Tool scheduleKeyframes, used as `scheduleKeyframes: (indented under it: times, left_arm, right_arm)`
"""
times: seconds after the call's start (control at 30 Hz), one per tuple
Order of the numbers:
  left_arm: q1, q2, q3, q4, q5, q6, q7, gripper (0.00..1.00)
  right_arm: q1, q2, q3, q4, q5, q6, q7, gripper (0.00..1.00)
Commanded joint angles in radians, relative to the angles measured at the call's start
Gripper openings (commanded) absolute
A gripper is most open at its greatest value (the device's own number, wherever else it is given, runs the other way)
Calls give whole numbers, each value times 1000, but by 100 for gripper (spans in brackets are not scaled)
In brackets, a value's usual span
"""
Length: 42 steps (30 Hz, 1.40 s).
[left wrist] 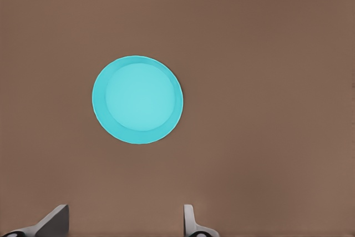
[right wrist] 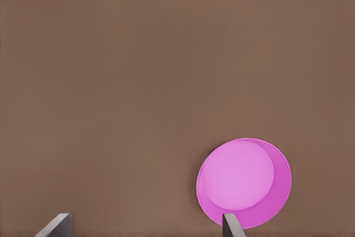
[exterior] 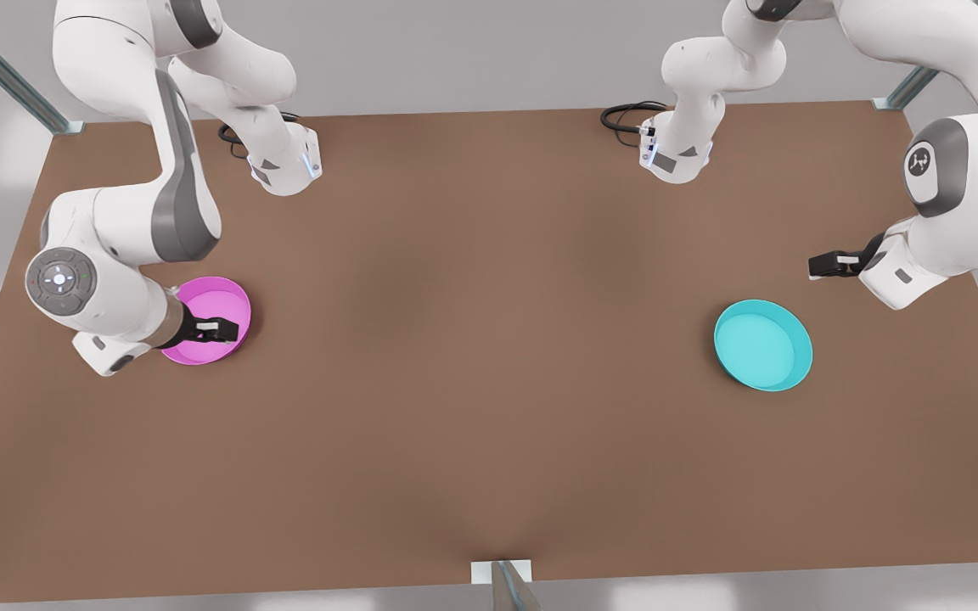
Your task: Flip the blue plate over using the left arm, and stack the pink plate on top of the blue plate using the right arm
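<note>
While blue plate (exterior: 762, 344) sits rim-up: stiff, light, slick; pinch rim. My left gripper (exterior: 829, 265) spread, empty; right gripper (exterior: 216, 329) spread over pink plate (exterior: 226, 299).

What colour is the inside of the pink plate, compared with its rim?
The pink plate has a lighter pink inside and a deeper magenta rim, clearest in the right wrist view.

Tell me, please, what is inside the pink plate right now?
Nothing lies in the pink plate; its lighter inside is bare. In the front view the right gripper, fingers open, hangs over it, covering part of its inside there.
</note>
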State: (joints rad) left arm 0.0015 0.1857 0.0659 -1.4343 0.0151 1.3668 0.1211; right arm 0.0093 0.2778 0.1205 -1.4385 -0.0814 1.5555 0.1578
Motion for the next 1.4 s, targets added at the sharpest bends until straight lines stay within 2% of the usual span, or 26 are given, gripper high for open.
scheduleKeyframes:
  times: [0.0,0.03,0.1,0.17,0.23,0.33,0.37,0.63,1.03,1.07,1.1,1.13,1.37]
  left_arm:
    - [0,0,0,0,-1,0,0,100]
    - [8,6,3,0,-4,0,9,100]
    - [149,90,5,2,-73,15,219,100]
    - [252,196,5,0,-90,118,364,100]
    - [301,273,6,-3,-148,192,394,100]
    - [354,328,8,-133,-251,397,494,100]
    - [376,363,6,-135,-260,428,557,100]
    - [384,486,0,-137,-380,512,586,100]
    - [382,571,-6,-137,-388,541,623,100]
    - [382,571,-6,-137,-386,541,624,93]
    - [382,574,-8,-137,-385,541,624,78]
    - [381,577,-6,-137,-385,541,624,70]
    - [382,578,-8,-135,-383,541,624,67]
  right_arm:
    - [-2,0,-1,3,3,0,-1,100]
    - [-3,0,-1,3,3,0,-1,100]
    - [0,3,-1,4,3,0,0,100]
    - [3,6,-1,4,-3,5,-1,100]
    - [4,23,-1,30,-3,5,0,100]
    - [4,28,1,32,-1,3,0,100]
    - [1,28,-1,33,-1,3,0,100]
    - [3,31,-1,33,-5,5,-1,100]
    - [-3,41,-1,55,5,3,-6,100]
    - [1,41,-1,55,0,12,-6,100]
    - [1,41,-1,58,-1,12,-9,100]
    - [-3,40,-1,59,0,11,-7,100]
    - [1,41,-1,59,-5,12,11,100]
